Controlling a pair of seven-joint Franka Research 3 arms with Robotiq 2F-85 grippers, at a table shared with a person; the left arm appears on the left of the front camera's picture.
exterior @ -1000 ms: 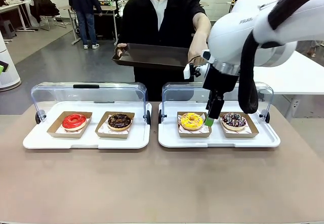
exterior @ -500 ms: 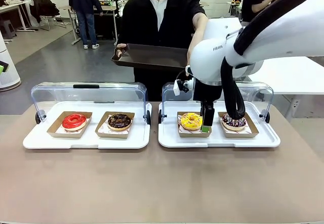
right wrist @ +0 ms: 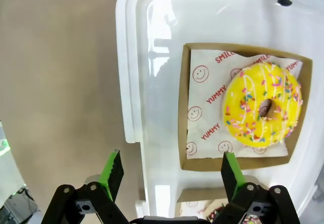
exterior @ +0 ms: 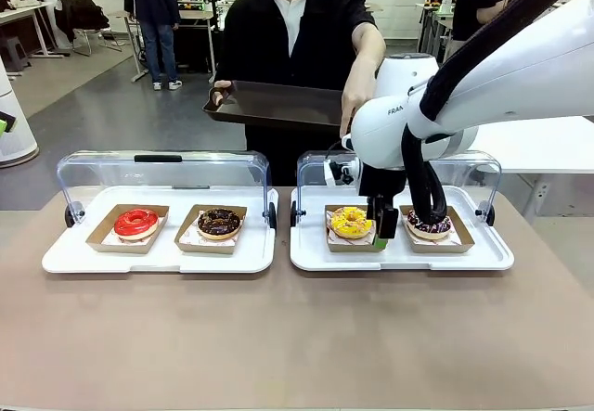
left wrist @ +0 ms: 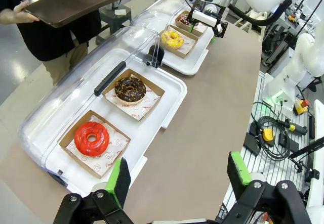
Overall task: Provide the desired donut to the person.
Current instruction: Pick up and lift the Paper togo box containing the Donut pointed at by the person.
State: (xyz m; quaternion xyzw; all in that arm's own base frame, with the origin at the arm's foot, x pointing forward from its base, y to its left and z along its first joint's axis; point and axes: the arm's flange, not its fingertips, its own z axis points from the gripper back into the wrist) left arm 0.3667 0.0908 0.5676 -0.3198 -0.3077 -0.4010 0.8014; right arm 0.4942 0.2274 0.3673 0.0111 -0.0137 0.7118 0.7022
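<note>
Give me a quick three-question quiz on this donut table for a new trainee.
1. True or false: the right gripper stands open near the yellow donut.
2. What does the person hold? A a dark tray; B a red donut; C a cup.
3. How many donuts lie in the left white tray?
Key: 1 true; 2 A; 3 two.
</note>
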